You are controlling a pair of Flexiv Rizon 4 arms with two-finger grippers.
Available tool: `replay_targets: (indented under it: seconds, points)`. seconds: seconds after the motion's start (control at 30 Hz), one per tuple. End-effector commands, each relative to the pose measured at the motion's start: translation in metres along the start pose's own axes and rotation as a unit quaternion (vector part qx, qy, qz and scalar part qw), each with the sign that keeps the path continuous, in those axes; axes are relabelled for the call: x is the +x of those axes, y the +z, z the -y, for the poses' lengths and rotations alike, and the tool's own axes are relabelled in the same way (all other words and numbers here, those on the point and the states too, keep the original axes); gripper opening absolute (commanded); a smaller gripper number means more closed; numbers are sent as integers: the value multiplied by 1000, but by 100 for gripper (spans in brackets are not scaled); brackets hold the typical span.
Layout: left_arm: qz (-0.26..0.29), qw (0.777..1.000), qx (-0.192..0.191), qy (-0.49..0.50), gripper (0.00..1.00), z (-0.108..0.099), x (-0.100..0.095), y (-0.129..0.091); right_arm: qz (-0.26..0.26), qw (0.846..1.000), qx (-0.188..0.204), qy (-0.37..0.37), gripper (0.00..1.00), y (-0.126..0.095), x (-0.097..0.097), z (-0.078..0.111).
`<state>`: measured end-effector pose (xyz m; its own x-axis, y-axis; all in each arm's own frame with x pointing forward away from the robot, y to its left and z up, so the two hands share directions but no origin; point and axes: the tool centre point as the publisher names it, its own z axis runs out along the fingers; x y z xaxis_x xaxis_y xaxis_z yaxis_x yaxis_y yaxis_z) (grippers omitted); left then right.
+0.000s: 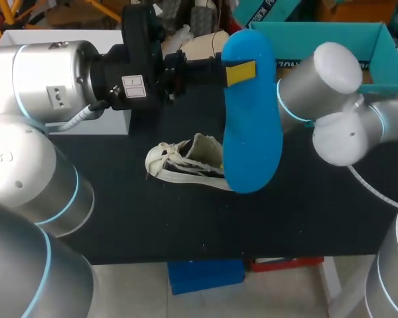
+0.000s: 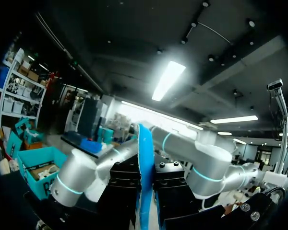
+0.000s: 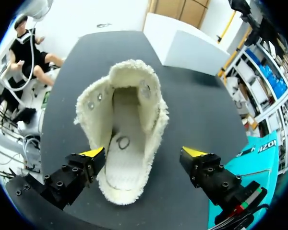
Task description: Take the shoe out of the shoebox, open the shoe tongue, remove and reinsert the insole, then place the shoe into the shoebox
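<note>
- While the left gripper (image 1: 236, 71) was clamped on the blue insole (image 1: 252, 132), which end did it have?
- The end toward the back of the table (image 1: 119, 218). One yellow tip lay flat on the insole's face, and in the left wrist view the sheet stood edge-on between the two black fingers. The insole was held up off the table. In the head view its long axis ran from the gripper back toward the robot's side, and its free end overlapped the heel end of the shoe (image 1: 186, 160).
- And the shoe?
- It lay on the black table, lengthwise across it, with the laces toward the left arm's side. That put it roughly crosswise to the insole. The right gripper (image 3: 144, 153) hung above it with its fingers spread wide, one on each side of the upturned opening and not closed on it.
- So what did reinsertion turn on?
- Probably on swinging the insole into line with the shoe. The right arm was the nearer one to steady the shoe. The teal shoebox (image 1: 391, 50) stood at the far right, well apart.
</note>
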<state>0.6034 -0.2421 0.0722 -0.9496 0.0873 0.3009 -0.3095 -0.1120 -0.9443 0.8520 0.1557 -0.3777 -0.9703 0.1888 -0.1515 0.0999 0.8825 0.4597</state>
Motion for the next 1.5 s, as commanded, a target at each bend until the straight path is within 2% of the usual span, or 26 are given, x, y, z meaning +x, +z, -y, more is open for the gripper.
replay_targets:
  seconds: [0.03, 0.13, 0.2, 0.23, 0.33, 0.4, 0.53, 0.6, 0.83, 0.87, 0.9, 0.93, 1.0, 1.5]
  points:
    - [4, 1000, 2, -1, 0, -2, 3, 3, -11, 976, 219, -4, 100, 8, -7, -15]
    - [4, 1000, 2, -1, 0, -2, 3, 3, -21, 972, 236, -11, 100, 11, -11, -22]
    - [4, 1000, 2, -1, 0, -2, 3, 3, -31, 969, 243, -13, 95, 14, -13, -26]
    - [4, 1000, 2, -1, 0, -2, 3, 3, -40, 967, 253, -11, 100, 16, -14, -27]
    - [4, 1000, 2, -1, 0, -2, 3, 3, -52, 963, 263, -13, 100, 21, -16, -29]
    - [4, 1000, 2, -1, 0, -2, 3, 3, -58, 960, 273, -11, 71, 23, -18, -30]
    - [4, 1000, 2, -1, 0, -2, 3, 3, -70, 957, 280, -5, 62, 25, -20, -29]
    - [4, 1000, 2, -1, 0, -2, 3, 3, -74, 957, 281, -2, 48, 26, -20, -28]
    - [4, 1000, 2, -1, 0, -2, 3, 3, -83, 954, 287, 8, 31, 26, -21, -17]
    - [4, 1000, 2, -1, 0, -2, 3, 3, -85, 954, 287, 9, 24, 26, -21, -16]
    - [4, 1000, 2, -1, 0, -2, 3, 3, -86, 954, 288, 9, 10, 25, -21, -15]
    - [4, 1000, 2, -1, 0, -2, 3, 3, -92, 953, 288, 6, 0, 25, -20, -15]
    - [4, 1000, 2, -1, 0, -2, 3, 3, -106, 953, 283, 5, 0, 24, -20, -15]
    - [4, 1000, 2, -1, 0, -2, 3, 3, -106, 953, 283, 5, 0, 24, -20, -15]
